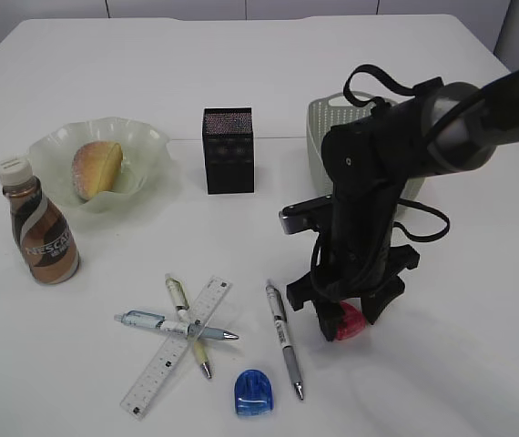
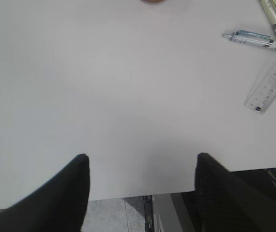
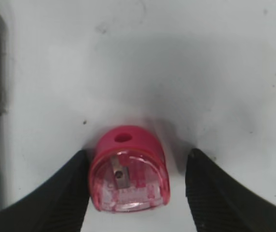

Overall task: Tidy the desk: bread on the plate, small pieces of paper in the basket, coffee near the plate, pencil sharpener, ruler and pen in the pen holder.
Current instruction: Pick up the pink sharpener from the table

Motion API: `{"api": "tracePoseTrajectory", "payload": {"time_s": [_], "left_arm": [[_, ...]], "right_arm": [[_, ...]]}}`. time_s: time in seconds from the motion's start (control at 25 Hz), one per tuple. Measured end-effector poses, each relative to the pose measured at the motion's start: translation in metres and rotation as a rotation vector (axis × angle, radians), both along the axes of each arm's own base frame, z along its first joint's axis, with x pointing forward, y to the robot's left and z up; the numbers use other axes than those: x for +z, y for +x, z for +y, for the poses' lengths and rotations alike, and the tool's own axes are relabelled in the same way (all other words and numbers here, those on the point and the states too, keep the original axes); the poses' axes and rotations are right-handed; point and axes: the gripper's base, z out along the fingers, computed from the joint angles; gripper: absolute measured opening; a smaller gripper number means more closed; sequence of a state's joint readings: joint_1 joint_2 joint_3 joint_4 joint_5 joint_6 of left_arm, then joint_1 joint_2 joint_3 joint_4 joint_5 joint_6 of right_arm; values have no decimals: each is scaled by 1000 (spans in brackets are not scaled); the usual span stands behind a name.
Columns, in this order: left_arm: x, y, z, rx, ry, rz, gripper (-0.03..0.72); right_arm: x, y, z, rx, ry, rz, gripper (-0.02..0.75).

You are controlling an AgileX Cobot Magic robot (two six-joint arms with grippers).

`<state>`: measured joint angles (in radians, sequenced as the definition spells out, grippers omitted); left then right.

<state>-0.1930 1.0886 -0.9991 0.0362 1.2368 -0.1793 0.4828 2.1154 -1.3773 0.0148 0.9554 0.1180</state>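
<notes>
Red sharpener (image 3: 128,169), blue sharpener (image 1: 252,392), black mesh holder (image 1: 228,150), perhaps purple-flecked

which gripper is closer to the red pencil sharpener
Right. The right gripper is down over the red pencil sharpener, open jaws either side. The left gripper hovers at the desk's near edge, far off.

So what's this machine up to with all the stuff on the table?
It's tidying a desk. The right hand is lowered over a red pencil sharpener, fingers open either side, not yet gripping. The left hand hangs open over bare tabletop. The bread is already on the plate; pens, ruler and a blue sharpener are not yet put away.
</notes>
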Motion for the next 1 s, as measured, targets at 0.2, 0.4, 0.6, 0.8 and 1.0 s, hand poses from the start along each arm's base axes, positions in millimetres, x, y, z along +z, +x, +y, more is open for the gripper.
{"api": "tracePoseTrajectory", "payload": {"time_s": [0.2, 0.4, 0.6, 0.8, 1.0], "left_arm": [[0, 0, 0, 0, 0, 0, 497], [0, 0, 0, 0, 0, 0, 497], [0, 0, 0, 0, 0, 0, 497], [0, 0, 0, 0, 0, 0, 497], [0, 0, 0, 0, 0, 0, 497]], "right_arm": [[-1, 0, 0, 1, -3, 1, 455], [-1, 0, 0, 1, -3, 1, 444], [-1, 0, 0, 1, -3, 1, 414], [-1, 0, 0, 1, -3, 1, 328], [0, 1, 0, 1, -2, 0, 306]]}}
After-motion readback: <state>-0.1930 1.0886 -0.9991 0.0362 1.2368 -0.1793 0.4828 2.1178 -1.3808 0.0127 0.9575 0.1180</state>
